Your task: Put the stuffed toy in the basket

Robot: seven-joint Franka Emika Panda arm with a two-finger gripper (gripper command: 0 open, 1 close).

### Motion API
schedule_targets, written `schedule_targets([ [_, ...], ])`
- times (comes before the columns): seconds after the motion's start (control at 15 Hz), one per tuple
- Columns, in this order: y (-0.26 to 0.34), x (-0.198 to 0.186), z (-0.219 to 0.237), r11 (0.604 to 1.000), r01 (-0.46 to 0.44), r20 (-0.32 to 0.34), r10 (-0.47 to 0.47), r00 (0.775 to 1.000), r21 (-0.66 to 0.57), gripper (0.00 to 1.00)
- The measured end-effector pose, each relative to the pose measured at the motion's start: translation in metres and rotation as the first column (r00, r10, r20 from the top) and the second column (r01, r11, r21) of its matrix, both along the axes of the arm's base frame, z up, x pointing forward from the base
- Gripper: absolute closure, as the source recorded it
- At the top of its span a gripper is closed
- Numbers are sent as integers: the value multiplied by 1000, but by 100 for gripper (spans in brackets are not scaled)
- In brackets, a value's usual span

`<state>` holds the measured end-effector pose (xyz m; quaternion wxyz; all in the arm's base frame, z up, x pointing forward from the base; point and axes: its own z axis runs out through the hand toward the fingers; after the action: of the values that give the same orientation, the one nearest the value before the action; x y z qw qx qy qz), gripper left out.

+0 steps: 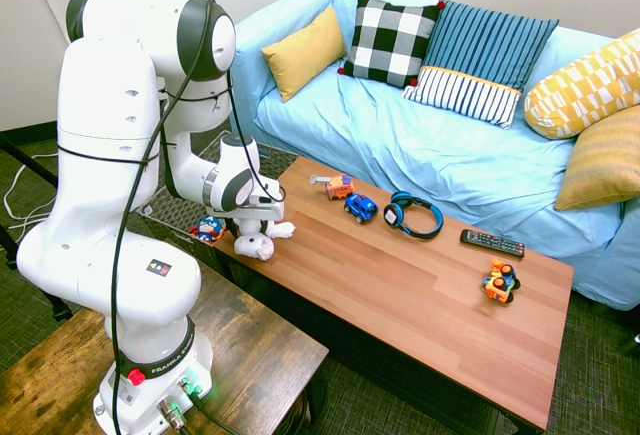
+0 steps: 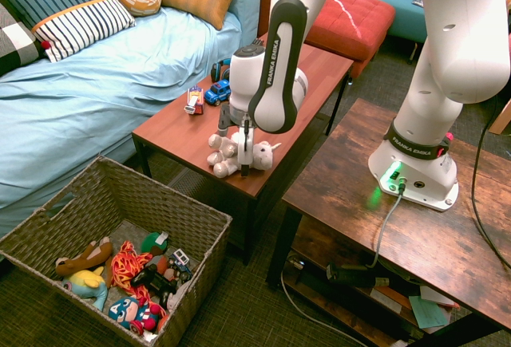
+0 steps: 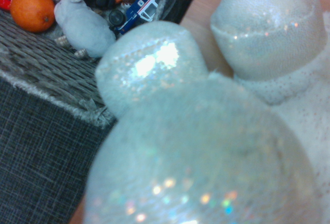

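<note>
Stuffed toy [image 2: 262, 156]: one, white
Basket [image 2: 164, 197]: one, woven
Blue toy car [image 1: 361, 209]: one on the low table
Orange wheeled toys [image 1: 340, 187] [image 1: 499, 283]: two
Headphones [image 1: 432, 229]: one pair
Remote [image 1: 492, 244]: one
Cushions [image 1: 303, 53] [image 1: 388, 39] [image 1: 487, 42] [image 1: 464, 96] [image 1: 590, 85] [image 1: 603, 165]: six on the light-blue sofa [image 1: 440, 150], at least one on the teal chair
Wooden tables [image 1: 430, 305] [image 1: 250, 330]: two, one low beside the sofa, one under the arm
Orange [image 3: 32, 11]: one, inside the basket
Blue-and-red figure [image 2: 132, 313]: one, inside the basket
Other basket contents: partly overlapping, total unclear
</note>
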<state>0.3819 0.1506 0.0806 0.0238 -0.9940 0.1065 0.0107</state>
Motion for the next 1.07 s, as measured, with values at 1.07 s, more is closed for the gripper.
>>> schedule_targets([
  [1.07,93,59,93,999,12,108,-16,994,38,100],
])
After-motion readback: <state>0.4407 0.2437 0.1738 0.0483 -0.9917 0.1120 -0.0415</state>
